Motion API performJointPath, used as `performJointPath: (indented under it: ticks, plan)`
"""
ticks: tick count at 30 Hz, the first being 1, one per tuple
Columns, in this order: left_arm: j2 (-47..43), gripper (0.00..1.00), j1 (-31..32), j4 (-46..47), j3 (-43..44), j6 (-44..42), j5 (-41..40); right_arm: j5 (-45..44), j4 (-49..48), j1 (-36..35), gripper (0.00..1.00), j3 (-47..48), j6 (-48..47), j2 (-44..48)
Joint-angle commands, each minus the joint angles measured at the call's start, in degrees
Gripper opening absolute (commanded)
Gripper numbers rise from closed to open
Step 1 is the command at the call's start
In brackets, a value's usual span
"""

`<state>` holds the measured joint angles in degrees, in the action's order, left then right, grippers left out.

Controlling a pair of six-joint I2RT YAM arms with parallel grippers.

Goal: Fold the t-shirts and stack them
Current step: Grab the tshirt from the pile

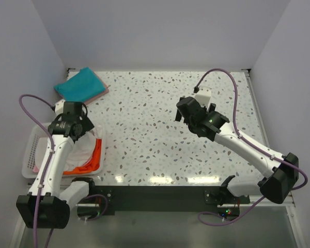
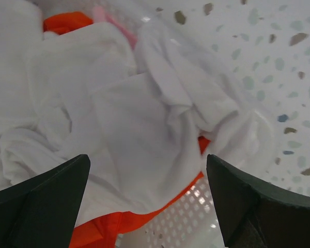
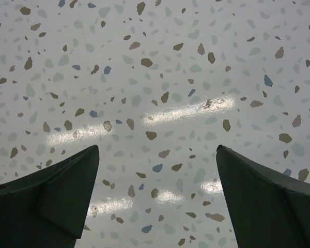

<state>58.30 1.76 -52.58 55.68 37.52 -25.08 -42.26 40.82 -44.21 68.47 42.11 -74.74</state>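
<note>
A crumpled white t-shirt (image 2: 124, 113) lies on top of the heap in the basket (image 1: 33, 155), over an orange t-shirt (image 2: 95, 227). A sliver of pink cloth (image 2: 111, 18) shows at the heap's far side. My left gripper (image 2: 147, 157) hangs open just above the white t-shirt (image 1: 85, 147), holding nothing. A folded teal t-shirt (image 1: 80, 85) rests on a pink one (image 1: 102, 93) at the table's far left corner. Open and empty, my right gripper (image 3: 157, 147) hovers over bare tabletop, to the right of the table's middle (image 1: 188, 111).
The white lattice basket wall (image 2: 186, 217) shows below the left fingers. Grey walls close in the table on the left, back and right. A speckled terrazzo tabletop (image 1: 144, 119) spreads between the two arms.
</note>
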Motion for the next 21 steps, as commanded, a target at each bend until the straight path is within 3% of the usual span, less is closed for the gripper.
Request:
performJointPath:
  ticks: [1, 12, 15, 16, 18, 19, 21]
  plan:
    - [0.93, 1.00, -4.57, -3.50, -3.21, 4.40, -0.23, -0.63, -3.73, 0.00, 0.99, 0.70, 1.40, -0.58]
    - [6.21, 0.97, -7.30, 4.58, -9.18, 4.32, 1.43, -0.19, -4.43, 0.00, 0.99, 1.32, -0.89, -1.02]
    - [6.21, 0.72, -7.30, 5.55, -10.15, 4.23, 3.02, -0.10, -4.43, 0.00, 0.99, 1.67, -1.06, -0.93]
    - [5.86, 0.56, -7.30, 5.90, -10.24, 4.06, 3.28, -0.10, -4.52, -0.09, 0.99, 1.76, -1.06, -0.76]
    - [4.63, 0.42, -7.30, 6.43, -9.02, 3.53, 3.98, -0.10, -4.87, 0.00, 0.99, 1.67, -1.50, -0.67]
    - [4.02, 0.27, -7.30, 6.52, -8.31, 3.27, 4.16, -0.02, -5.13, 0.00, 0.99, 1.58, -1.68, -0.58]
    - [2.52, 0.16, -7.30, 6.26, -4.63, 3.18, 4.16, 0.25, -5.48, 0.00, 0.99, 1.58, -2.03, -0.76]
